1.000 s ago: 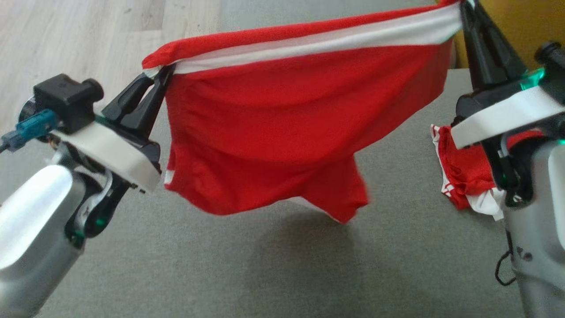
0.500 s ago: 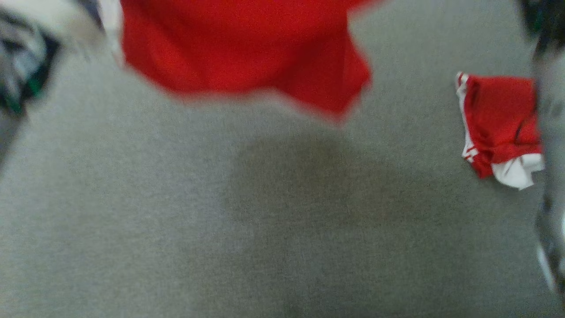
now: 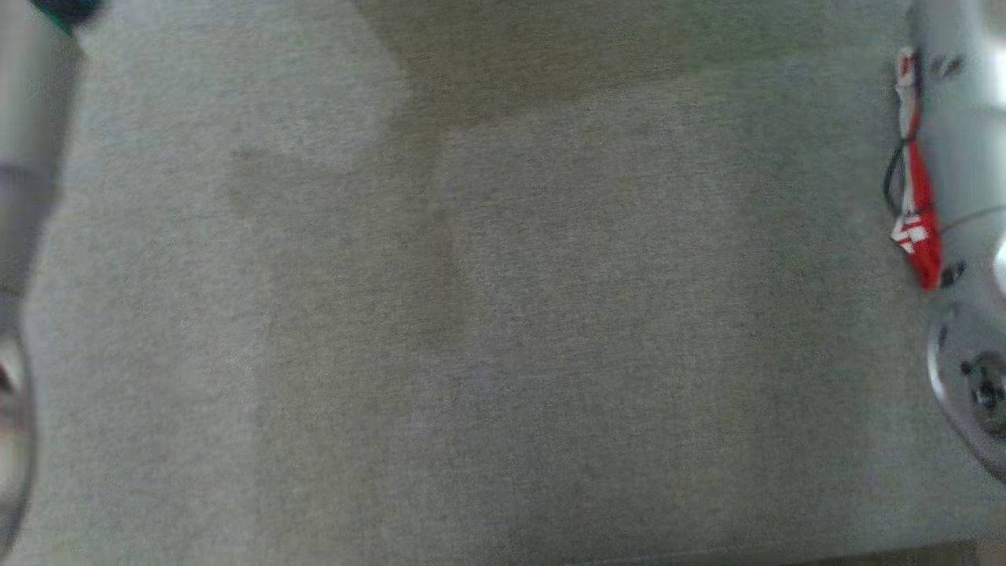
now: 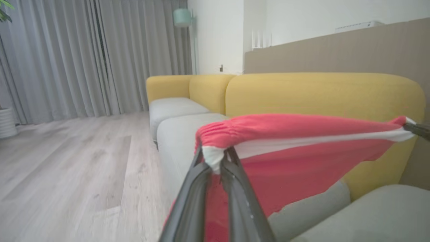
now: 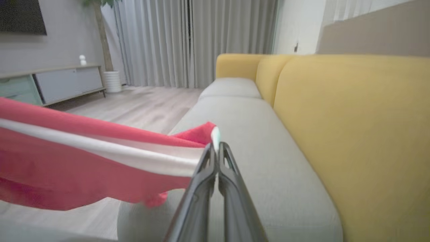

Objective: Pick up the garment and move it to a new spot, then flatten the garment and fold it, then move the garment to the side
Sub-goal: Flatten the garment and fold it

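The garment (image 4: pixel 302 158) is red with a white side stripe, and it hangs stretched in the air between both grippers over the grey sofa seat (image 4: pixel 181 134). My left gripper (image 4: pixel 215 161) is shut on one bunched end of the stripe. In the left wrist view the right gripper (image 4: pixel 418 130) holds the far end. In the right wrist view, my right gripper (image 5: pixel 216 151) is shut on that end, and the garment (image 5: pixel 84 161) stretches away to the left. The head view looks down on the grey cushion (image 3: pixel 503 314).
A second red-and-white cloth (image 3: pixel 916 204) lies at the cushion's right, mostly behind my pale right forearm (image 3: pixel 967 157). The yellow sofa back (image 5: pixel 352 134) runs along one side. Wood floor (image 4: pixel 67 161), curtains (image 4: pixel 84 57) and a low cabinet (image 5: pixel 50 84) lie beyond.
The head camera has tilted downward, so the held garment and both grippers have slid out of its top edge. Both grips on the side stripe hold as before.
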Motion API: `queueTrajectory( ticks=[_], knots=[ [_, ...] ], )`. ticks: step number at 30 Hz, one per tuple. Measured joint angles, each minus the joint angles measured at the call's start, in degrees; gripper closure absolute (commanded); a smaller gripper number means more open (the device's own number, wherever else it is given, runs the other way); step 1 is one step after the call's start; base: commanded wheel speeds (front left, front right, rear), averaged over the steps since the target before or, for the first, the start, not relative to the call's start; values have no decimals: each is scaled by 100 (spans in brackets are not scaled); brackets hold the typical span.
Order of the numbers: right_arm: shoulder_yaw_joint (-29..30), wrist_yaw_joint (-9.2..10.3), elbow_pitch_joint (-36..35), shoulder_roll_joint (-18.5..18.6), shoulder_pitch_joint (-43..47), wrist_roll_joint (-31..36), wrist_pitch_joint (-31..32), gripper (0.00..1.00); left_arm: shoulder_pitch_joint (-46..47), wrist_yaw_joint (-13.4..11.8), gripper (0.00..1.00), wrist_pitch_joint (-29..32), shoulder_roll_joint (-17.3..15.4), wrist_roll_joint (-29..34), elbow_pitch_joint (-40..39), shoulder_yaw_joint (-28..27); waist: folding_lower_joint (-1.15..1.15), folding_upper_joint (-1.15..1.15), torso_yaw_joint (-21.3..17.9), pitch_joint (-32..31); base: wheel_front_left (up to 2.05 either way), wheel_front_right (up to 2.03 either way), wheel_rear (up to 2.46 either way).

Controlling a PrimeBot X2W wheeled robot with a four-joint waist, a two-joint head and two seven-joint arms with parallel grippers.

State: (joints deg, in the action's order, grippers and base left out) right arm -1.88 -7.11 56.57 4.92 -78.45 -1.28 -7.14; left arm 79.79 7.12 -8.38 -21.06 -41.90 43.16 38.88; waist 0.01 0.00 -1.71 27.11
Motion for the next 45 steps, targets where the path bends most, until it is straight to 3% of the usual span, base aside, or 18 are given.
queueTrajectory(
  ticks=[5,9,16,20,26,32,38,45],
  knots=[
    [-282,0,925,32,467,75,165,100,-728,45,100,-186,183,-68,349,584,0,0,206,-28,0,0,0],
    [-604,0,1432,125,817,-42,474,100,-1381,45,100,-238,153,-236,197,1251,-1,0,316,-178,0,0,0],
    [-1613,0,1617,321,1137,-636,1117,100,-2054,46,100,-255,-296,-304,-240,2297,-1,0,429,-654,0,0,0],
    [-2109,0,1571,401,1415,-1028,1491,100,-2342,46,100,-255,-421,-292,-334,2601,-2,0,451,-909,0,0,0],
    [-3287,0,659,793,2225,-2336,2488,100,-2867,46,100,-287,-548,-349,-460,2835,-2,0,453,-1428,0,0,0],
    [-4423,0,-842,1791,3133,-3854,3553,100,-3485,-16,100,-287,-623,-419,-732,3004,-2,0,411,-2004,0,0,0],
    [-4943,0,-1967,2625,3804,-4913,4094,100,-4175,-352,100,-272,-875,-554,-1310,3137,-2,1,325,-2600,0,0,0],
    [-5078,0,-2837,3355,4430,-5515,4368,100,-4768,-887,100,-29,-1258,-614,-2499,3228,-2,1,233,-3033,0,0,0]
  ],
)
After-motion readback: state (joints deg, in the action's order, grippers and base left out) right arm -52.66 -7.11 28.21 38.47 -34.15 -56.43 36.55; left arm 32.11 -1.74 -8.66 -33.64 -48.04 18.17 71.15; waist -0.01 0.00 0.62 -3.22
